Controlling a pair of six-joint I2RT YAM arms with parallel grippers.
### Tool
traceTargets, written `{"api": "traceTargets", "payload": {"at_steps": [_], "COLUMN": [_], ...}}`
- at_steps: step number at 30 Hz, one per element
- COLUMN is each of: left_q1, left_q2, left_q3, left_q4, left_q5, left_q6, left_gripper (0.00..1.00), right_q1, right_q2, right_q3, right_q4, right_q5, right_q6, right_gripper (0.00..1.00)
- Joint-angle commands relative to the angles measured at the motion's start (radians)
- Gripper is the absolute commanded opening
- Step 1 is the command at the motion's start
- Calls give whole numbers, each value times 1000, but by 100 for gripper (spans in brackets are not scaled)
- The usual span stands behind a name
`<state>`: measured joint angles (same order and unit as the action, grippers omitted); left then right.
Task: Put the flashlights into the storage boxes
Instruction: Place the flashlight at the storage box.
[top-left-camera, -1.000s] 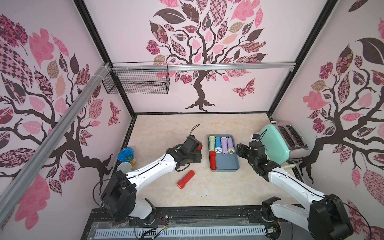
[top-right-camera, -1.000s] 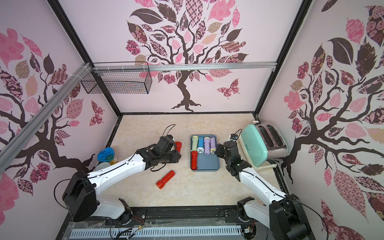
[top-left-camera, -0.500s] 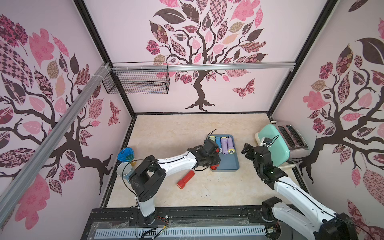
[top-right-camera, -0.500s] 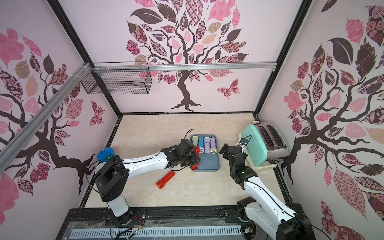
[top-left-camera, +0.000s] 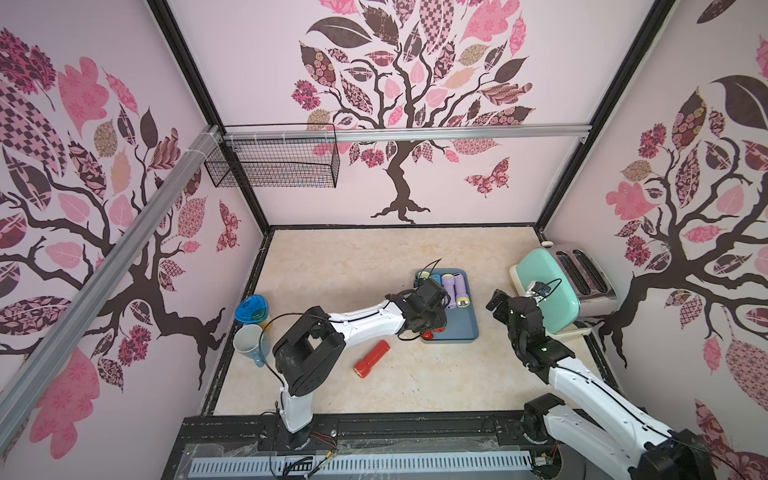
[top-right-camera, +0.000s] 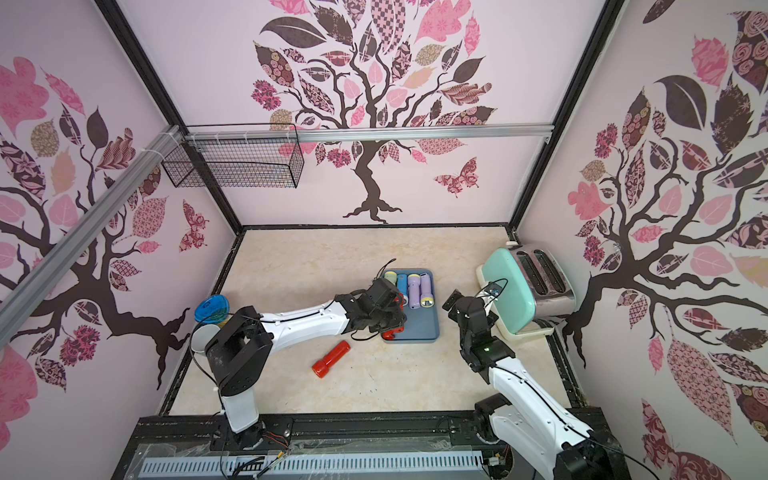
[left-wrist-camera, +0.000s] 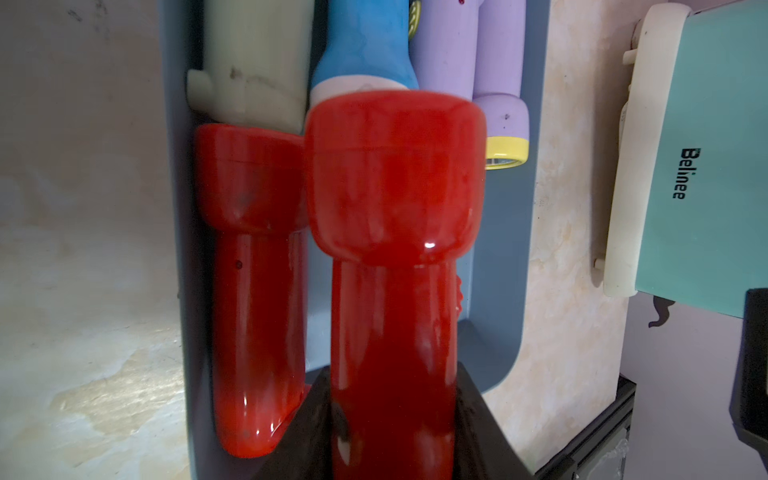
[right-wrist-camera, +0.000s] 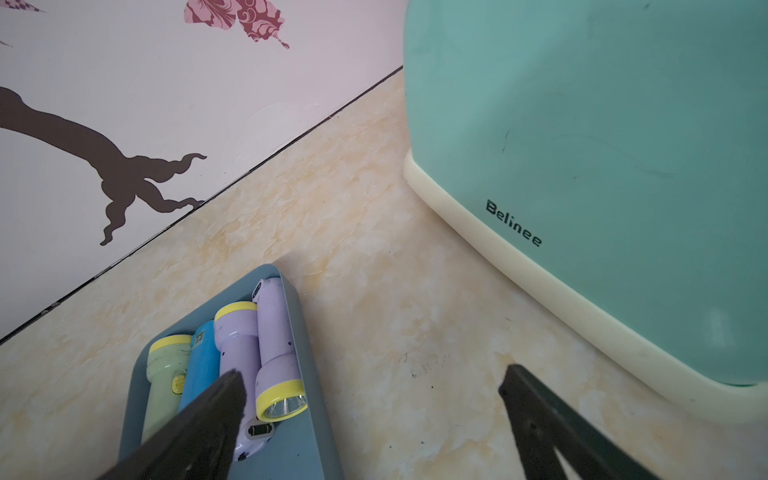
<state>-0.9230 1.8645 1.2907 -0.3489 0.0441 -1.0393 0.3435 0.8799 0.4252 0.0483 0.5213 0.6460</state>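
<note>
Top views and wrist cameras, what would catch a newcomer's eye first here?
First, the left gripper, clamped on a red flashlight over the slate-blue tray, where five other flashlights lie. Next come a lone red flashlight lying on the table near the left arm, and the big mint-green toaster by the right wall. The right gripper hangs open between tray and toaster.

Soft, even light fills both top views, which are sharp but bowed at the edges. In the left wrist view the near red flashlight (left-wrist-camera: 395, 174) is blurred, with small glints.
</note>
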Motion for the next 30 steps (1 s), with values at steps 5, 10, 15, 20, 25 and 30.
{"api": "traceTargets", "payload": {"at_steps": [5,10,15,20,25,30], "left_q1": [-8,-8,-8,-8,-8,-8], "left_q2": [36,61,81,109,116,118], "left_q3": [58,82,94,125,136,135], "left_q4": [-19,-39,-46,-92,-106,-107], "left_q5": [-26,-27,-23,-35,-41,-37], "left_q6": [-9,5,14,40,44,46], "left_gripper": [28,28,29,31,36,39], "right_q1": [-1,0,0,-1,0,-1], "right_q2": [-15,-19,-19,-17,-15,-16], "right_q3": [1,3,1,1,1,0], "right_q4": [-1,-10,-8,-9,-8,-6], "right_q5": [33,48,51,50,50,49], "right_q6": [9,12,11,10,9,5], "right_gripper": [100,100,100,100,100,100]}}
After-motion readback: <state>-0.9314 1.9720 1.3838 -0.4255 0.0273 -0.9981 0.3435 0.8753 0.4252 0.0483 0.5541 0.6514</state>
